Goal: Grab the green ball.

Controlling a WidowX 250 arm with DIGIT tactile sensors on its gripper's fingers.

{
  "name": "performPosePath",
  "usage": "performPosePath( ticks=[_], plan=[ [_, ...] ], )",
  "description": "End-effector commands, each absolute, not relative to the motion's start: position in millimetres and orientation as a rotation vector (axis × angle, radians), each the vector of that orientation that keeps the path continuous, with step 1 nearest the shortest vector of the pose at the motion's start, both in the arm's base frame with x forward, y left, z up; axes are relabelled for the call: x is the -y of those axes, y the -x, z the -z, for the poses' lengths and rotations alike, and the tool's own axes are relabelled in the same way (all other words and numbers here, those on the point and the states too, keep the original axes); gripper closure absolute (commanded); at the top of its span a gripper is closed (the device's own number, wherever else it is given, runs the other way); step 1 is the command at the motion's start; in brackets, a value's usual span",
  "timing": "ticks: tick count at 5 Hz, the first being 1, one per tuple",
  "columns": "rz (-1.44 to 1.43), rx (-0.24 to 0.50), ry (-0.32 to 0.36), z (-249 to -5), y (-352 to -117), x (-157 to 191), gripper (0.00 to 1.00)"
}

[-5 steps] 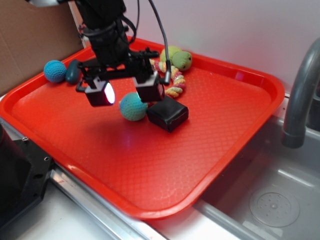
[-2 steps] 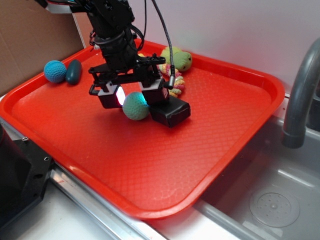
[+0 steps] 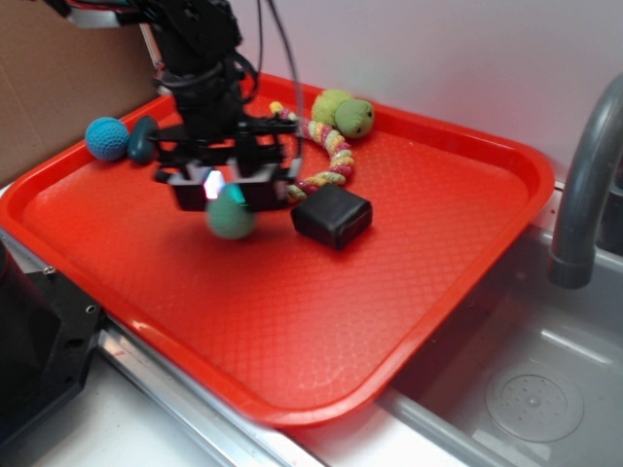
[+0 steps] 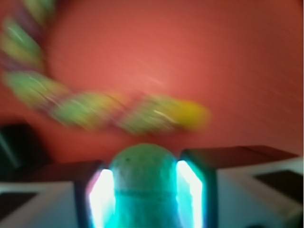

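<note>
At the far left of the red tray [image 3: 458,263], a blue crocheted ball [image 3: 106,138] rests touching a dark teal oval object [image 3: 143,139]. Just right of them, the black arm comes down and its pincer [image 3: 226,191] is clamped on the green ball [image 3: 231,216], which bulges below the two lit pads. Whether the ball touches the tray cannot be told. The wrist view, badly blurred, shows the same ball [image 4: 145,185] squeezed between the glowing pads, one [image 4: 102,199] on each side. To the right of the ball lies the black block [image 3: 333,215], apart from it. Beyond the block, the striped rope [image 3: 329,161] curves toward the far rim, ending in a plain yellow tip [image 3: 345,113]. At the far right, off the tray, a grey faucet [image 3: 584,185] rises over a sink [image 3: 526,389].
</note>
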State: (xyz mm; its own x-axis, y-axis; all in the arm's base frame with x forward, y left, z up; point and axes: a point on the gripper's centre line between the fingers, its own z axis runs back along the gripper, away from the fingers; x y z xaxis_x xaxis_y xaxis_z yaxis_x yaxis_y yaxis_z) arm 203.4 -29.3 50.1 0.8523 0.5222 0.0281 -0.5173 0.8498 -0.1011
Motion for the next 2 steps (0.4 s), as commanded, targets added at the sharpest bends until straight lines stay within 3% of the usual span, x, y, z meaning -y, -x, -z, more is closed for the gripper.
performPosePath(
  ticks=[1,2],
  plan=[
    [-0.106,0.052,0.17,-154.1,-179.3,-8.0,1.0],
    [0.001,0.099,0.072,-206.3,-171.0,-26.3,1.0]
  ],
)
